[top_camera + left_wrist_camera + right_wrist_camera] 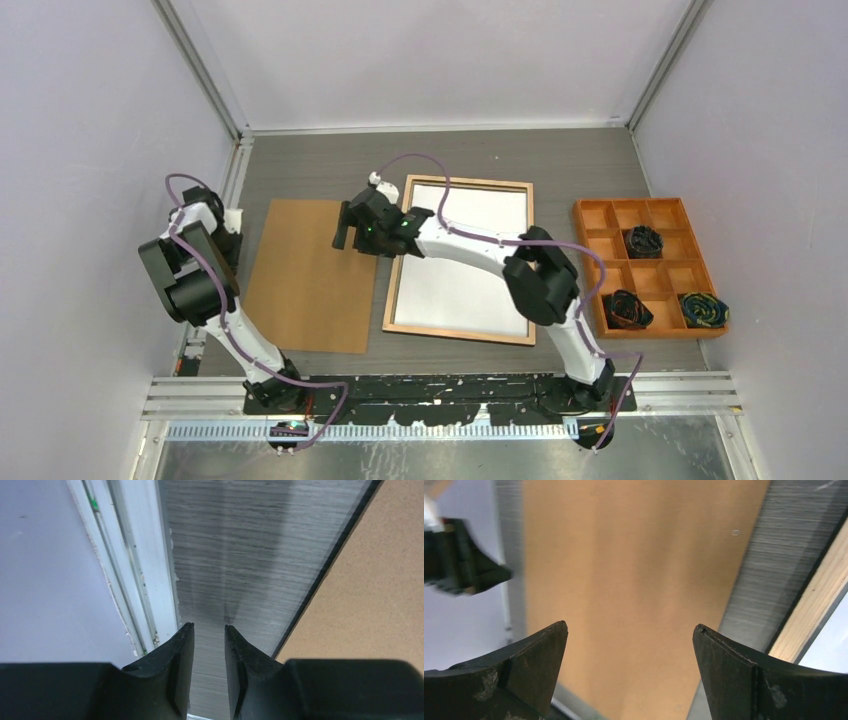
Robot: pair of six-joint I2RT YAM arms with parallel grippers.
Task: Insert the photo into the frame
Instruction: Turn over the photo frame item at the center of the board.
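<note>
The frame (400,270) lies face down in the middle of the table, light wood back up. Inside it rests the photo (462,255), plain white back showing. My right gripper (345,225) hovers left of the frame over the right edge of a brown backing board (310,275). Its jaws (630,626) stand wide open and empty, with the frame's wood edge (814,615) at the right. My left gripper (232,232) hangs over the bare strip of table left of the board. Its fingers (209,626) are a narrow gap apart, holding nothing.
An orange compartment tray (600,265) with dark bundles in three cells sits at the right. A metal rail (145,570) and the grey wall run along the table's left edge. The board (370,580) lies just right of the left gripper.
</note>
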